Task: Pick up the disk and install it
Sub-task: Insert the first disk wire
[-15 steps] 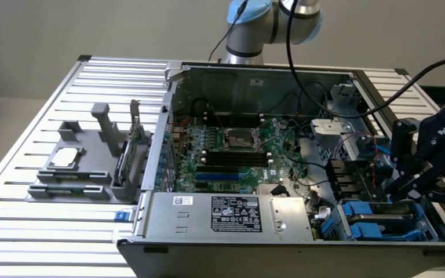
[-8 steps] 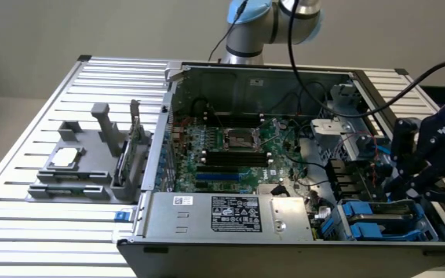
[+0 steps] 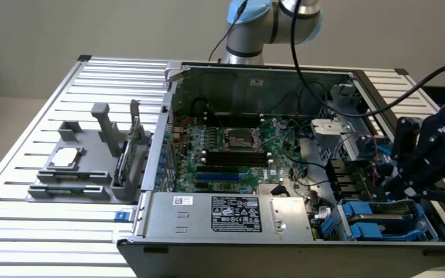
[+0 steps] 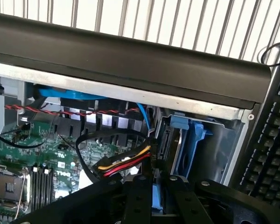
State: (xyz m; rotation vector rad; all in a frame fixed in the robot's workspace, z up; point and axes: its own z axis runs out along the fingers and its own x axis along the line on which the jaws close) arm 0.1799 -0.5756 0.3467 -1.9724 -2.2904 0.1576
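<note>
The disk [image 3: 377, 223], grey metal in a bright blue carrier, sits down in the drive bay at the near corner of the open computer case [image 3: 284, 240], on the exterior view's right. My black gripper [image 3: 408, 188] hangs right over that bay. In the wrist view the disk [image 4: 189, 140] stands edge-on in the bay beside its connector, just beyond my gripper [image 4: 157, 184]. The two fingers [image 4: 140, 196] stand close together, and a strip of the blue carrier shows between them.
Red, yellow and black cables [image 4: 123, 163] run close beside the bay. The motherboard [image 3: 230, 150] and a power supply [image 3: 238, 211] fill the case. On the slatted table at the exterior view's left, a grey fixture [image 3: 76, 185] holds a silver chip [image 3: 64, 156] and an upright card [image 3: 134, 145].
</note>
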